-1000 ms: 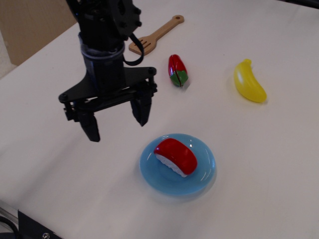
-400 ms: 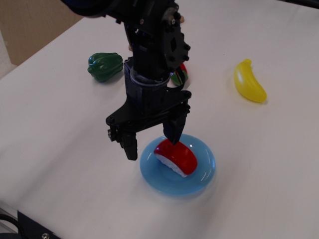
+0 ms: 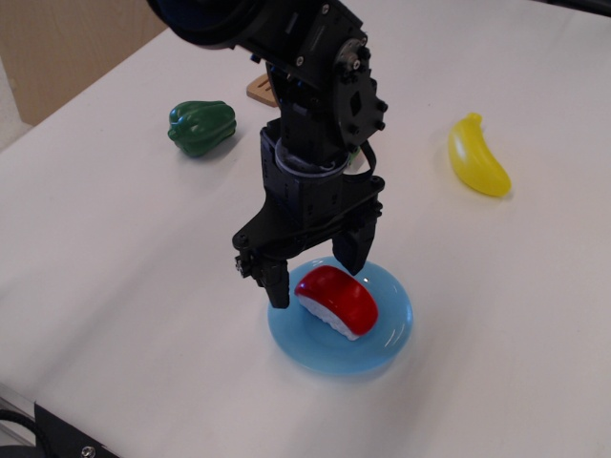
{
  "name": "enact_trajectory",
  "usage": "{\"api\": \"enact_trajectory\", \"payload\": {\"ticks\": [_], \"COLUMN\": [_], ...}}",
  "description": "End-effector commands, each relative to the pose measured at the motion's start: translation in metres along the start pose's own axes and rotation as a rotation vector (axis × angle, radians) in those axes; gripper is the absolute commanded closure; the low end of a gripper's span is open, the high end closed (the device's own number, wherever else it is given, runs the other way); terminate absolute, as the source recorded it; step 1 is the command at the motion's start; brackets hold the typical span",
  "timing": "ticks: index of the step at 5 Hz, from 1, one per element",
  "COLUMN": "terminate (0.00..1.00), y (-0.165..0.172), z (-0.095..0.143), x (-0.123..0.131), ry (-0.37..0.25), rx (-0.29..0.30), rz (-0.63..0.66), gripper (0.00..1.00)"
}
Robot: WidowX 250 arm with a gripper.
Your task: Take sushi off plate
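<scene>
The sushi, a glossy red top on a white ridged base, lies on the light-blue plate at the lower middle of the white table. My black gripper is open and hangs just over the sushi's left end. One fingertip is down at the plate's left rim. The other fingertip is behind the sushi's top. Neither finger is closed on the sushi.
A green toy pepper sits at the left. A yellow banana lies at the right. A wooden spatula shows partly behind the arm at the back. The table's near edge runs along the bottom left.
The arm has moved right and down, from left of the plate to over the sushi's left end. The pepper is uncovered; the arm hides the red-and-green toy. The jaws stay open.
</scene>
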State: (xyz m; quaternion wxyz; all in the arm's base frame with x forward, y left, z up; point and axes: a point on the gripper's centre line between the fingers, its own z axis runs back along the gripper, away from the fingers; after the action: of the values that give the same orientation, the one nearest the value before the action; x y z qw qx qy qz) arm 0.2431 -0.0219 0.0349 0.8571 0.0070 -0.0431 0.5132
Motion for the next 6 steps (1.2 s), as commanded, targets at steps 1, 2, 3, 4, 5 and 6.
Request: {"api": "enact_trajectory", "payload": {"ticks": [1,2,3,4,5,6], "terminate": [0.00,0.00,0.00,0.00,0.00,0.00], "y": [-0.008,-0.010,-0.013,-0.013,-0.013,-0.010], "z": [-0.006,-0.011,-0.013,-0.010,-0.001,0.025], "x": [0.007,0.006,0.004,0.005,0.010,0.025], "ry": [-0.008,0.000,0.004,-0.010,-0.008,-0.022], "rx": [0.000,-0.002,-0.025,-0.041,-0.055,-0.115], "rz": [0.024,0.015,-0.004,-0.008,-0.004,0.048], "gripper": [0.00,0.00,0.00,1.00,1.00,1.00]}}
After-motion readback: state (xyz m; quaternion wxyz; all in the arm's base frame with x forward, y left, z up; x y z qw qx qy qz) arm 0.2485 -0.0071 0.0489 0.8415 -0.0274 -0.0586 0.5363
